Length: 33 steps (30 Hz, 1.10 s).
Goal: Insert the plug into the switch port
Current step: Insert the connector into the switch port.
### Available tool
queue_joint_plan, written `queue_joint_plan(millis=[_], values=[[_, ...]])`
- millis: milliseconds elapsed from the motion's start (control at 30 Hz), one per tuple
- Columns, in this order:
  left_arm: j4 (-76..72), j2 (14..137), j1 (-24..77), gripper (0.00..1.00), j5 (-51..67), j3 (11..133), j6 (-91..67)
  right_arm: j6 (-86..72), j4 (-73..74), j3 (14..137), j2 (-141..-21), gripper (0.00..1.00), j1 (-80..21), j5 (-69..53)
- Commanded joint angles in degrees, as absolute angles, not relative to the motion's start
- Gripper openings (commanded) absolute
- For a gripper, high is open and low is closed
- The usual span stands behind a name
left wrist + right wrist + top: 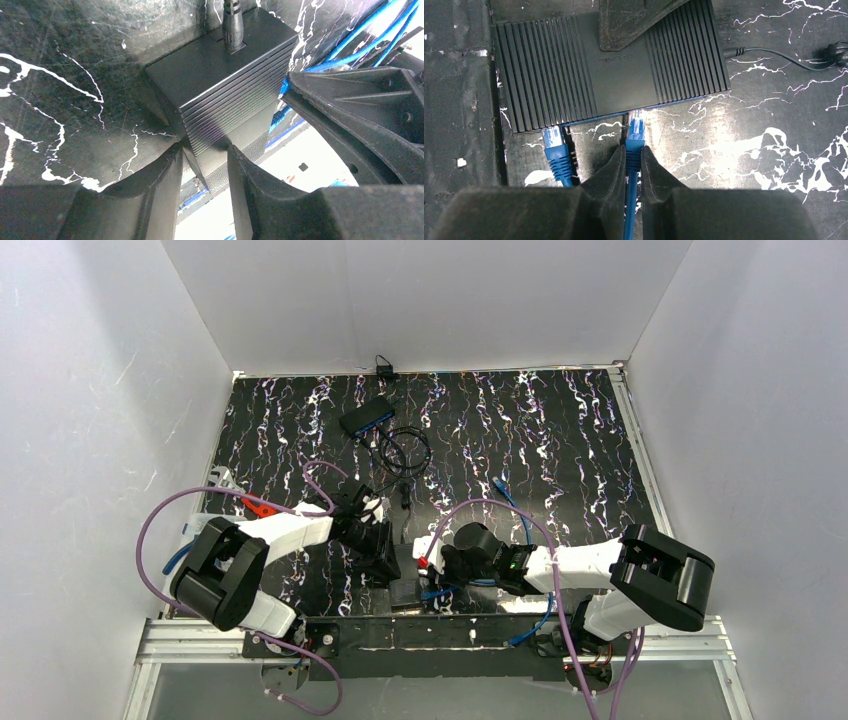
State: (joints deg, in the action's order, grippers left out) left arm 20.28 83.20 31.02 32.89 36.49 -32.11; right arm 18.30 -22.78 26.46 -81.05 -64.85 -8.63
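The black, white-veined tabletop (560, 440) carries a ribbed black switch (549, 75) near its front edge. A small box (366, 416) and a coiled black cable (405, 448) lie farther back.

The left gripper (205, 152) clamps its black fingers (150, 185) on the near end of a black ribbed metal switch box (225, 85) over a black, white-veined marbled tabletop (60, 75). A black power cord (233, 25) is plugged into its far end; thin blue cables (360, 45) pass at right.

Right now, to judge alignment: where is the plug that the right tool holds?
In the right wrist view, the plug sits mid-frame in the right tool, its tip at the front edge of the switch, a second blue plug beside it.
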Motion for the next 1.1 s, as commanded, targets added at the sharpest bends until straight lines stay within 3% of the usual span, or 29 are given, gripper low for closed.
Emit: queue_joint_plan(millis=[0, 567, 1067], values=[[19.87, 84.1, 33.02, 0.34, 35.41, 37.88, -31.55, 21.51, -30.01, 29.05, -79.1, 0.01, -65.18, -13.8], [20.88, 82.68, 34.01, 0.32, 34.1, 37.42, -31.2, 31.27, -19.82, 31.33, -77.21, 0.01, -63.93, -22.84], [20.92, 82.05, 34.64, 0.3, 33.95, 38.05, -30.32, 28.62, -26.47, 33.2, -82.01, 0.01, -62.82, -23.95]])
